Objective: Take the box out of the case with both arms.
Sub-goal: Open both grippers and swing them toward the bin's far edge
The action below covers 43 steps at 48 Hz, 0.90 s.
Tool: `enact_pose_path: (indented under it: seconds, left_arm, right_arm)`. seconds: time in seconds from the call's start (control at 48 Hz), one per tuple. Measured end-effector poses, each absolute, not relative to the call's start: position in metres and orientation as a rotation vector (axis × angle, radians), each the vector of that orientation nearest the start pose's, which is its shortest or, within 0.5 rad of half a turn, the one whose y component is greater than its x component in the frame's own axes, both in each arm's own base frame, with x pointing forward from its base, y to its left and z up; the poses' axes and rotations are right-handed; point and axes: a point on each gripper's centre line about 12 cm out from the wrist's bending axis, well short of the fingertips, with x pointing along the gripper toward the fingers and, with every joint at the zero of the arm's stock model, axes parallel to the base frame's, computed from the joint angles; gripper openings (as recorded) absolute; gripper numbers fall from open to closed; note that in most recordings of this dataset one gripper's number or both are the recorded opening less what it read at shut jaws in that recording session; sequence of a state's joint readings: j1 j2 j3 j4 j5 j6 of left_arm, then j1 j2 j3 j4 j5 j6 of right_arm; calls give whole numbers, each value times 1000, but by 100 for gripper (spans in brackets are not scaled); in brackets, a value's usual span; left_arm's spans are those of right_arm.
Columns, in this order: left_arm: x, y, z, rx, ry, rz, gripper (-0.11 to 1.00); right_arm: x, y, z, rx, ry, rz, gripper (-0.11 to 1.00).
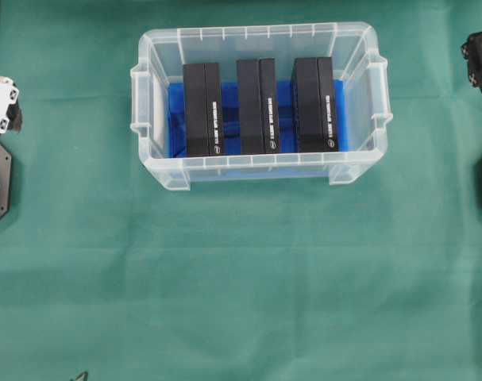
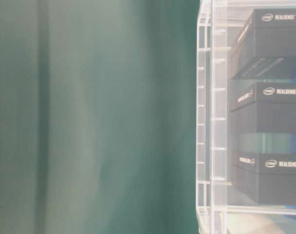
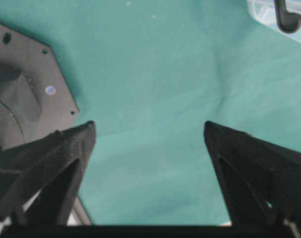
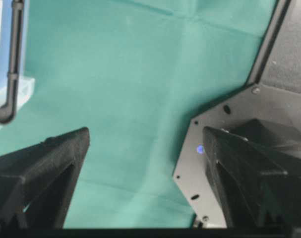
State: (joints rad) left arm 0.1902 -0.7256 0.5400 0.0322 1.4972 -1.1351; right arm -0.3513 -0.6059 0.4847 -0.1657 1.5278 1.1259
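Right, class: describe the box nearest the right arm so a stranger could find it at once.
Start at the clear plastic case on the green cloth. On its blue lining stand three black boxes in a row, set apart. Yours is the right-hand box in the overhead view, the only one with a neighbour on just its left.

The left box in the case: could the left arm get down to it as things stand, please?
Probably yes: the case has no lid, the left box stands exposed from above, and the left end effector is open over bare cloth.
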Motion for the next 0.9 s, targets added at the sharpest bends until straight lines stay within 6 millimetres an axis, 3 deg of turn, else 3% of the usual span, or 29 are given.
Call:
enact_pose_path:
  seconds: [0.896]
  left_arm:
    - [167,39,331,-1150,1017,998,91]
  right_arm:
    - [176,-85,329,1062,1007,-1210,93]
